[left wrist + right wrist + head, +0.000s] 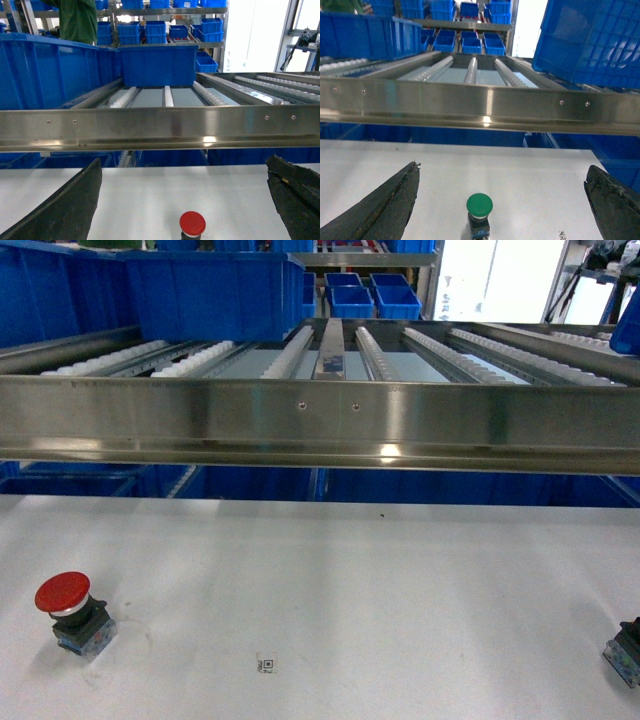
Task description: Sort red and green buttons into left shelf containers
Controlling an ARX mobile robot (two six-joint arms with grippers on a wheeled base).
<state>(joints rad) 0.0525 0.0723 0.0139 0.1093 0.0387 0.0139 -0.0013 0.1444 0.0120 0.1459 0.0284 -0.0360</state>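
White table [330, 580] below steel roller shelf [320, 425]. We saw red button [192, 223] before shelf, left gripper [185, 200] wide around it; green button [479, 210] likewise, right gripper [502, 200] wide, ready for grasp.

One button [73, 612] sits left on the table [350, 590], the other [625, 650] far right, bins [180, 290] behind

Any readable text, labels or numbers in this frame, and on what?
None can be read.
Small square code sticker on the white table: a printed pattern, too small to read.
Red button, green button and blue bins: no lettering visible.
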